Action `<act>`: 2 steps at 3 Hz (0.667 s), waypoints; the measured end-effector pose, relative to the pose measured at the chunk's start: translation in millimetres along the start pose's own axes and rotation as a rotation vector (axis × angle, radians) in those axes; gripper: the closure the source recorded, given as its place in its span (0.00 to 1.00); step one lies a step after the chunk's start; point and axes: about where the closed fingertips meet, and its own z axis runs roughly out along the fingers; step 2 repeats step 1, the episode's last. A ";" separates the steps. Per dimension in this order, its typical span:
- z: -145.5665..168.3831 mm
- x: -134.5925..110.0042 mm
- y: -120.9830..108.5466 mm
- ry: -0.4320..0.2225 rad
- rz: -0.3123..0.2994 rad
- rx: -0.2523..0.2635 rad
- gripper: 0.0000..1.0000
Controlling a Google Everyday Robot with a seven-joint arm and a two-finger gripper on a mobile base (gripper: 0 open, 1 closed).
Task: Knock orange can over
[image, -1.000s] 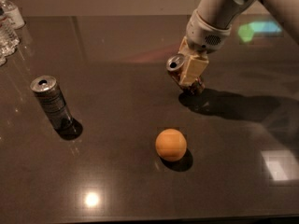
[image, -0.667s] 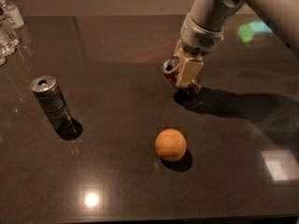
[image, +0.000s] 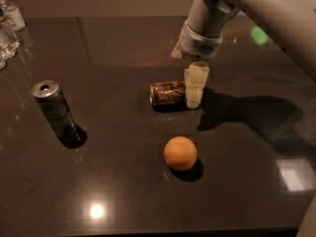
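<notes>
The orange can [image: 168, 94] lay on its side on the desk [image: 123, 191], so the knocking step looked done to me. Your claw [image: 195, 87] stood against the can's end; open or closed, I could not tell. Next you needed only to lift it straight up. The orange ball [image: 180, 153] sat near the can, the striped grey can [image: 53, 107] well apart from it; neither blocked you.

pale-grey arm [image: 269, 8], vented white wrist [image: 200, 39], cream blocky tool [image: 194, 89] at its tip
</notes>
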 end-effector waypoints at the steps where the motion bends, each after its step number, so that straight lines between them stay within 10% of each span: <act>1: 0.0 0.0 0.0 0.000 0.000 0.000 0.00; 2: 0.0 0.0 0.0 0.000 0.000 0.000 0.00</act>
